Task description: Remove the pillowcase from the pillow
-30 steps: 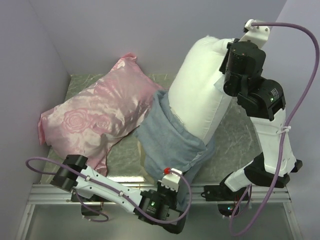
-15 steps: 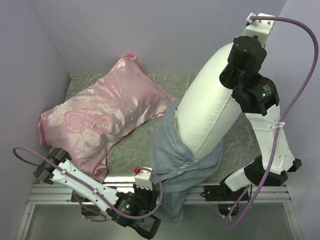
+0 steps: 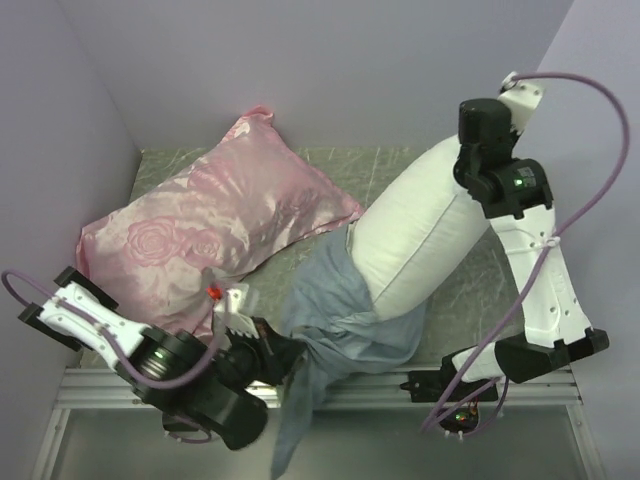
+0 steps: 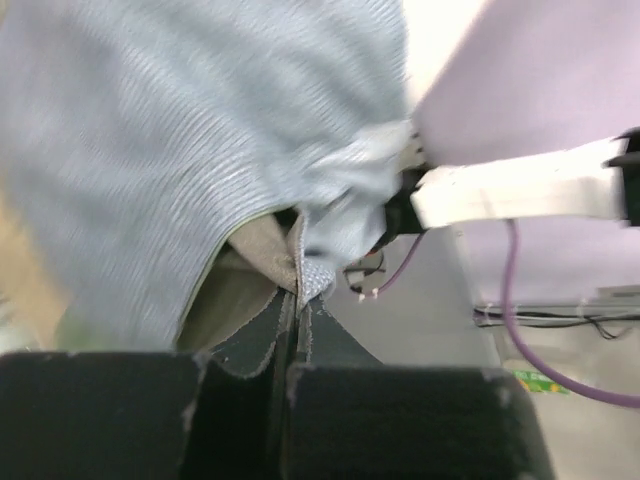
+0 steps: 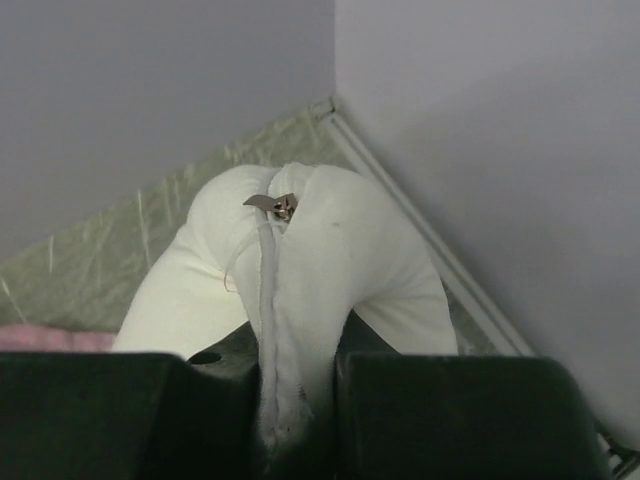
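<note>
The white pillow (image 3: 420,240) hangs slanted, its upper end pinched in my right gripper (image 3: 470,165). In the right wrist view the jaws are shut on the pillow's zipped seam (image 5: 290,330). The grey-blue pillowcase (image 3: 345,310) is bunched round the pillow's lower end near the table's front edge. My left gripper (image 3: 290,355) is shut on the pillowcase's edge. The left wrist view shows the cloth (image 4: 200,150) with its beige inside clamped between the closed fingers (image 4: 250,340).
A shiny pink rose-patterned pillow (image 3: 210,240) lies on the left of the marbled table (image 3: 260,290). Lilac walls close in the left, back and right. A metal rail (image 3: 120,385) runs along the front edge.
My left gripper has risen and shifted a little left, lifting the pillowcase's edge. My right gripper has shifted the pillow's top to the right, and more white pillow is bared.
</note>
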Available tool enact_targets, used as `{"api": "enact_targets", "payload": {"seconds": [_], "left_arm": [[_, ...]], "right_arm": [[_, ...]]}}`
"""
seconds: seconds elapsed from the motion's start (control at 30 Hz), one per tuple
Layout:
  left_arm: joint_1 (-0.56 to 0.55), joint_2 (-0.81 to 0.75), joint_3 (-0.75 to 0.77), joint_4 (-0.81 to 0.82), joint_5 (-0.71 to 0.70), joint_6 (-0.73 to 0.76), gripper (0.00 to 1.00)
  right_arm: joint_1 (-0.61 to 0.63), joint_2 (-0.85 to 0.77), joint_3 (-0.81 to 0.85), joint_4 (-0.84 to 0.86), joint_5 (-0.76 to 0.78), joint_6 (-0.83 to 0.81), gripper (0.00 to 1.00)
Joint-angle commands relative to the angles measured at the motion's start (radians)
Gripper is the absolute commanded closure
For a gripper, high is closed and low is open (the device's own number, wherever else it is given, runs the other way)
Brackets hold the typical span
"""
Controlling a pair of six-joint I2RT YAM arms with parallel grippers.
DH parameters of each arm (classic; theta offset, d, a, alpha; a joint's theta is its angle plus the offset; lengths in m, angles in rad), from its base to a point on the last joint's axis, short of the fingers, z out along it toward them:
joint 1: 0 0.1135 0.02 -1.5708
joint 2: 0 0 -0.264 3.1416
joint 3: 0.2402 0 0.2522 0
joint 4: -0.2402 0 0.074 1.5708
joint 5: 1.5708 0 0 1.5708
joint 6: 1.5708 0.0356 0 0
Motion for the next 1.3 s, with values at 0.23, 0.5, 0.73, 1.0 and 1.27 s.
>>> {"api": "enact_targets", "payload": {"seconds": [0.23, 0.5, 0.73, 1.0, 1.27], "left_arm": [[0.302, -0.224, 0.158, 0.35, -0.094, 0.828, 0.99], [0.646, -0.23, 0.028, 0.442, 0.134, 1.013, 1.0], [1.196, -0.189, -0.125, 0.677, 0.653, 1.174, 0.99], [1.653, 0.026, -0.048, 0.749, 0.992, 1.228, 0.99], [1.707, 0.199, -0.082, 0.85, 1.107, 1.188, 0.74]], "right_arm": [[-0.019, -0.032, -0.347, 0.144, -0.318, 0.172, 1.0], [-0.013, -0.012, -0.405, 0.184, -0.454, 0.186, 1.0], [-0.021, 0.011, -0.424, 0.174, -0.414, 0.198, 1.0], [-0.03, 0.081, -0.312, 0.154, -0.441, 0.192, 0.89], [-0.027, -0.02, -0.31, 0.336, -0.645, 0.154, 0.25]]}}
